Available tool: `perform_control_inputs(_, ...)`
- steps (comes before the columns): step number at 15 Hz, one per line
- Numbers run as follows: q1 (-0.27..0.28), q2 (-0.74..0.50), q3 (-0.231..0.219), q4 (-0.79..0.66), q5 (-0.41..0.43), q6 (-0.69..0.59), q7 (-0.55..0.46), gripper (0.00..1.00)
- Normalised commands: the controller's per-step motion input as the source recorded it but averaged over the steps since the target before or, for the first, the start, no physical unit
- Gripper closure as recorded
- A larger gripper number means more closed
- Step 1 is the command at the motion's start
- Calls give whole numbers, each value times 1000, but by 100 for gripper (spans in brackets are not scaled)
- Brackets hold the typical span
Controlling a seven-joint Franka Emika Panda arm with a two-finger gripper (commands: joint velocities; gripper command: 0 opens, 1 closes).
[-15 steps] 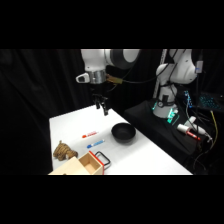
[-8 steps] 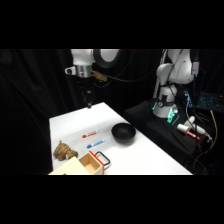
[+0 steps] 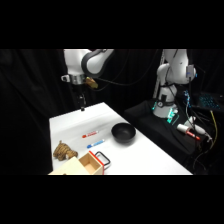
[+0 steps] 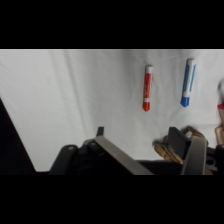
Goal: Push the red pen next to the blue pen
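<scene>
Hovering high over the tabletop's (image 3: 65, 125) far corner, well apart from both pens; gripper (image 3: 83, 106) state cannot be told. Red pen (image 3: 90, 134) lying near blue pen (image 3: 95, 144), roughly parallel, gap between (push judged not yet begun). Black bowl (image 3: 123, 132) and wooden box (image 3: 90, 161) apparently empty.

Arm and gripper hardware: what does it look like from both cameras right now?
The arm is glossy white with dark grey joint sections, ending in a slim dark gripper. The second, idle arm's white base carries green lights low down. The wrist view shows black linkage with a grey metal bar.
</scene>
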Motion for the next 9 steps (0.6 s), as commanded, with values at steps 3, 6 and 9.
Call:
perform_control_inputs(3, -136, 282, 21, 261, 130, 170, -128, 0)
perform_control_inputs(6, -161, 268, 54, 254, 184, 134, -163, 0)
perform_control_inputs(9, -147, 266, 77, 198, 179, 119, -153, 0)
